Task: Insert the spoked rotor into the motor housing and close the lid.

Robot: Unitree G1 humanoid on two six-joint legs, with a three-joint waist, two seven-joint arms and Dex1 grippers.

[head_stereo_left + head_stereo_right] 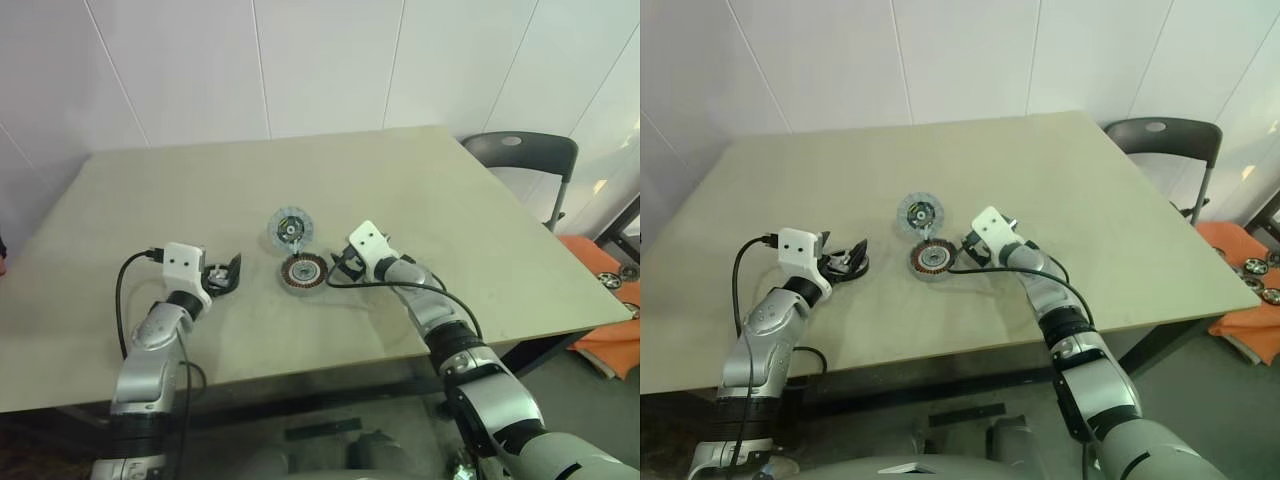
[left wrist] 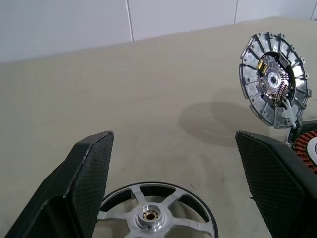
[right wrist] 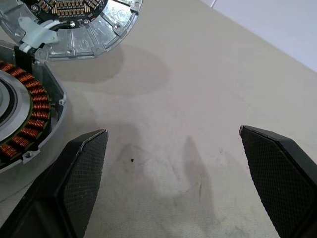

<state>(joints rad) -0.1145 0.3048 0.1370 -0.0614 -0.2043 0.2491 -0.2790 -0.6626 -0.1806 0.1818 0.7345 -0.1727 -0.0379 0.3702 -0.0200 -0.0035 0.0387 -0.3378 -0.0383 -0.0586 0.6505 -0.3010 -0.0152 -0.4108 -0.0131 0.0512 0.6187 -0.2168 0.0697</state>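
The spoked rotor (image 2: 156, 213), a black-rimmed wheel with silver spokes and a small hub, lies flat on the table. My left gripper (image 2: 173, 141) is open just above it, one finger on each side, not touching. To its right sits the motor housing (image 1: 303, 271), with its ring of copper coils exposed. Its lid (image 1: 291, 229), a ribbed grey disc carrying a circuit board, stands open on the far side. My right gripper (image 1: 345, 262) is open with nothing in it, close beside the housing's right rim, pointing at bare table.
The beige table (image 1: 420, 180) has open surface all around the parts. A black cable loops from each wrist over the near table edge. A dark chair (image 1: 520, 150) stands past the far right corner, orange items (image 1: 600, 335) lie on the floor.
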